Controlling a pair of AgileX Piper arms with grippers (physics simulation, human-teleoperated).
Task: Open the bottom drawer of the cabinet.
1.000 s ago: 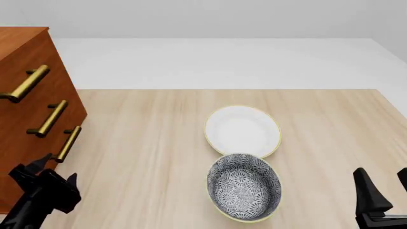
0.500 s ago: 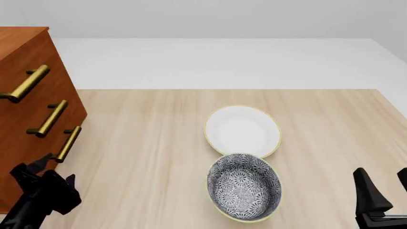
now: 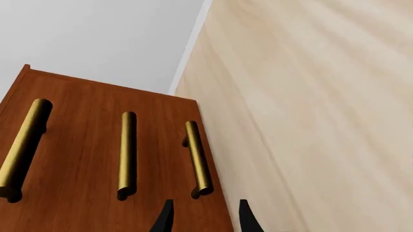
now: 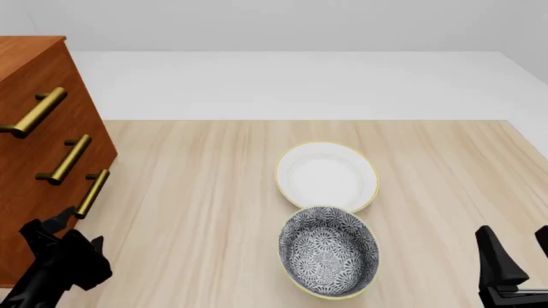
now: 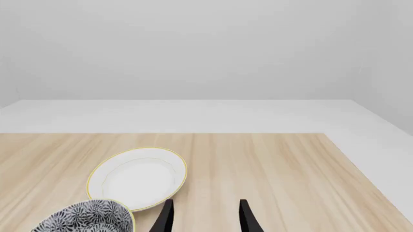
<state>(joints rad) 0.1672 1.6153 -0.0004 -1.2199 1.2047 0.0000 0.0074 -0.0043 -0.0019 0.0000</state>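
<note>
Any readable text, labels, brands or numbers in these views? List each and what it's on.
None. No words, numbers or signs show in any view.
The cabinet and its brass handles are unmarked.
The white plate is plain.
The patterned bowl carries only a floral print, no lettering.
The table shows bare wood grain.
</note>
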